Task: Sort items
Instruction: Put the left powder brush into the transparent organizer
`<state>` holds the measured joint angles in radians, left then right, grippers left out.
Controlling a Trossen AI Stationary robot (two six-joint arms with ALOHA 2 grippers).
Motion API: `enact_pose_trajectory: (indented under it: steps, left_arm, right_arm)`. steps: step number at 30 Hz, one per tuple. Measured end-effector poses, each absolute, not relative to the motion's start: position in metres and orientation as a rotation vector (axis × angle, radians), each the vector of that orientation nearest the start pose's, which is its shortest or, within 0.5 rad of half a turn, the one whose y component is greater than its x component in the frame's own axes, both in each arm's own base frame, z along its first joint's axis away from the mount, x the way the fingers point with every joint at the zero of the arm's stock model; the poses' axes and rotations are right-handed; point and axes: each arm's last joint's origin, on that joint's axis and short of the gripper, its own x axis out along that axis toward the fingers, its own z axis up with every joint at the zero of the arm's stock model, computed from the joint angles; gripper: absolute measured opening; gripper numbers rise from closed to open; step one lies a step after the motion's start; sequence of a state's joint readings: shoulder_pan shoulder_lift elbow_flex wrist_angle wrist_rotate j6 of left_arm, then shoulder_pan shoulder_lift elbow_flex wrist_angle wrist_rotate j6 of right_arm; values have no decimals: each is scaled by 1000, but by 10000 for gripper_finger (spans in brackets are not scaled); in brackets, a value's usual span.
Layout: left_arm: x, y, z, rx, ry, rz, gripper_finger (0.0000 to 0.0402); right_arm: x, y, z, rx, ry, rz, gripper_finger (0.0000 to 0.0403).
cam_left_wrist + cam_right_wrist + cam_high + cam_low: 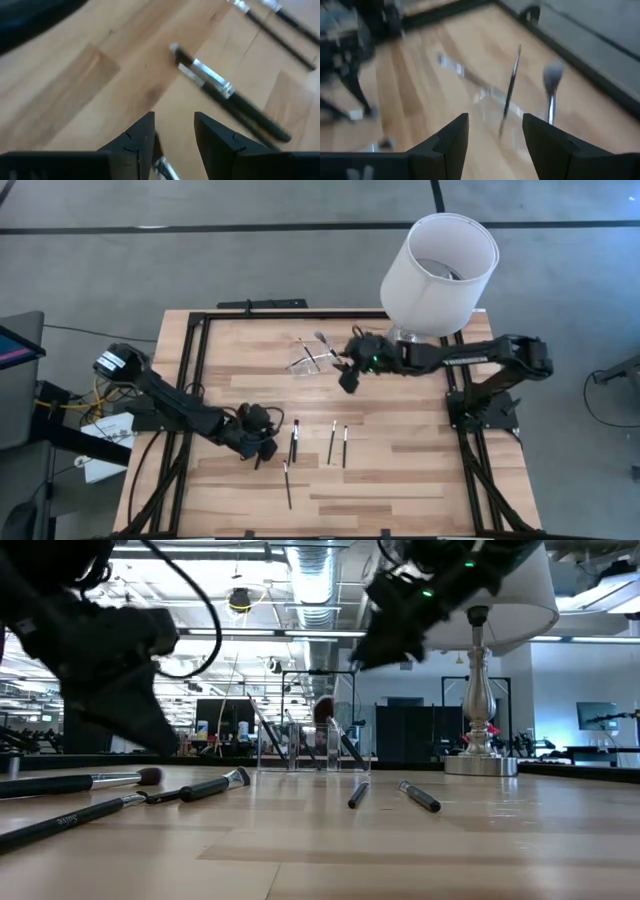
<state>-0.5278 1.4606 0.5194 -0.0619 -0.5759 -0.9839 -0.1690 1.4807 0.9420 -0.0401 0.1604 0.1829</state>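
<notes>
- The left gripper [262,450] sits low over the tabletop [400,470] in the lower left of the high view, beside a pair of makeup brushes [294,440].
- Its fingers [142,137] are partly open with nothing clamped; in the left wrist view a silvery brush ferrule [165,167] shows in the gap between them.
- Other brushes lie apart on the wood: two near the centre [338,443] and one lower down [287,485].
- The right gripper [349,378] hovers by the clear plastic container [310,358] in the upper middle, where a few brushes [510,90] already stand, including a fluffy-headed one [551,80]. Its fingers [452,137] are spread and empty.
- The white-shaded lamp [438,270] stands at the upper right, just behind the right arm.
- Judged step: the left arm picks up the brush under it.
- To do it well: centre the thin handle in the gap, close across its width rather than along it, and lift straight so the neighbouring pair is not nudged.
</notes>
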Motion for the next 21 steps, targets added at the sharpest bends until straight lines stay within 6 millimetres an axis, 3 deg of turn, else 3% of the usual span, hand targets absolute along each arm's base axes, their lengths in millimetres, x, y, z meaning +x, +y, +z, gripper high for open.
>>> enact_pose_trajectory:
  steps: [6, 12, 21]
  left_arm:
    - [202, -113, 128, -430, 739, 416, 135]
    - [187, -111, 132, -474, 813, 464, 135]
    - [189, -110, 122, -426, 809, 516, 135]
  right_arm:
    - [332, -76, 247, 187, 503, -393, 172]
    - [342, -75, 234, 215, 537, -299, 165]
    - [345, -74, 231, 218, 539, -285, 163]
